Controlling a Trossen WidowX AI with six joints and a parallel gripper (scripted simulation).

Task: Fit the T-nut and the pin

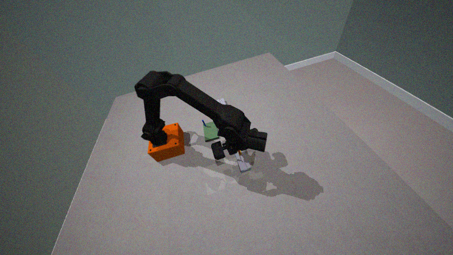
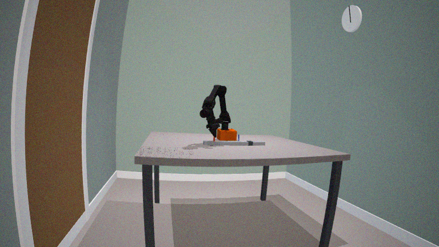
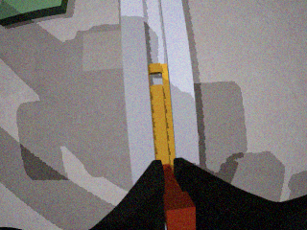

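Fingers pinch the orange handle [image 3: 180,218] over the rail [image 3: 136,96] (green tray [image 1: 210,131] [image 3: 34,9] nearby).

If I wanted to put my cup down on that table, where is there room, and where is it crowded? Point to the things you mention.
Bare patches: the tabletop [image 1: 160,218] [image 2: 246,155] in front of the aluminum rail [image 1: 244,167] [image 2: 226,143] [image 3: 136,110], up to the near edge. Crowded: between the orange base [image 1: 167,155] [image 2: 226,135] and the rail, where the gripper [image 1: 239,151] [image 2: 215,136] [image 3: 167,167] and green tray [image 1: 210,132] [image 3: 34,9] sit.
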